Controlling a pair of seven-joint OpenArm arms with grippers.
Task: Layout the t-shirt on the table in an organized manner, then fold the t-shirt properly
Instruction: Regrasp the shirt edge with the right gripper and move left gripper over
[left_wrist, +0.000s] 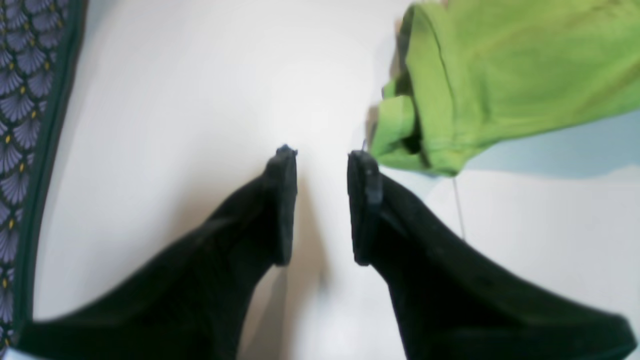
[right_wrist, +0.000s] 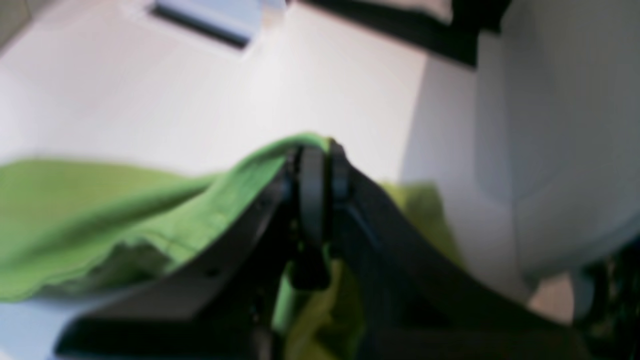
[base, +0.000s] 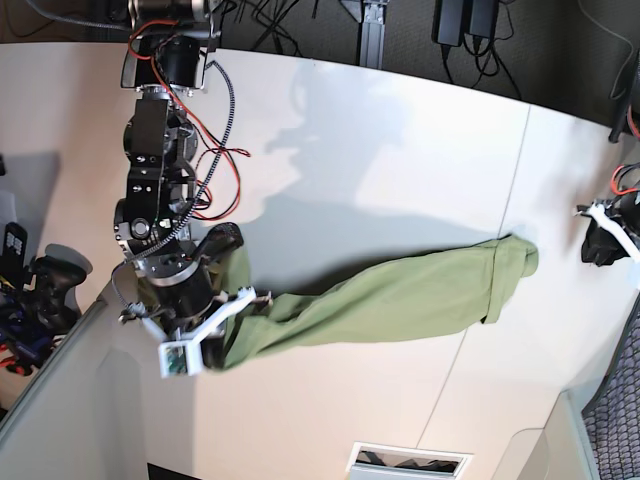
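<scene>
The light green t-shirt (base: 400, 300) lies stretched in a long band across the white table (base: 380, 150). My right gripper (base: 228, 243) is shut on one end of it; in the right wrist view the shut tips (right_wrist: 315, 150) pinch a fold of the shirt (right_wrist: 125, 215), which drapes left and below. My left gripper (base: 598, 245) is open and empty, just beyond the shirt's other end. In the left wrist view its gripper (left_wrist: 323, 152) hovers over bare table (left_wrist: 200, 100), with a sleeve (left_wrist: 500, 75) just up and right of the right fingertip (left_wrist: 364, 165).
A thin seam (base: 500, 220) crosses the table. A slotted vent (base: 410, 460) sits at the front edge. Cables and mounts (base: 400, 30) lie behind the far edge. Patterned carpet (left_wrist: 20, 100) lies past the table edge. Dark gear (base: 40, 285) sits far left.
</scene>
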